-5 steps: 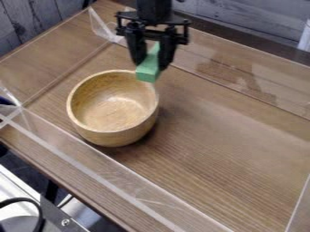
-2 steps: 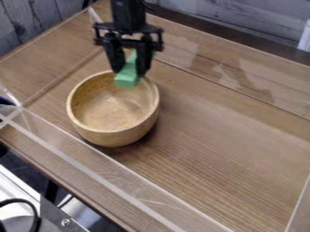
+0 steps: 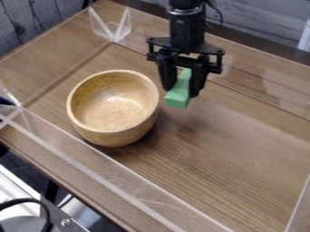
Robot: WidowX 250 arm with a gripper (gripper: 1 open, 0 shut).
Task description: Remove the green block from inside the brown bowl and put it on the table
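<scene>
My gripper points straight down and is shut on the green block, a small bright green bar held between its dark fingers. The block hangs just right of the brown bowl, outside its rim and low over the table. The round tan wooden bowl sits left of centre, and I see nothing inside it.
Clear plastic walls edge the tabletop: one runs along the front left, another stands at the back left corner. Bare wood-grain planks stretch to the right of the gripper and in front of it.
The gripper first drifted left over the bowl's far rim, then swung right and a little down with the green block. It now hangs outside the bowl.
</scene>
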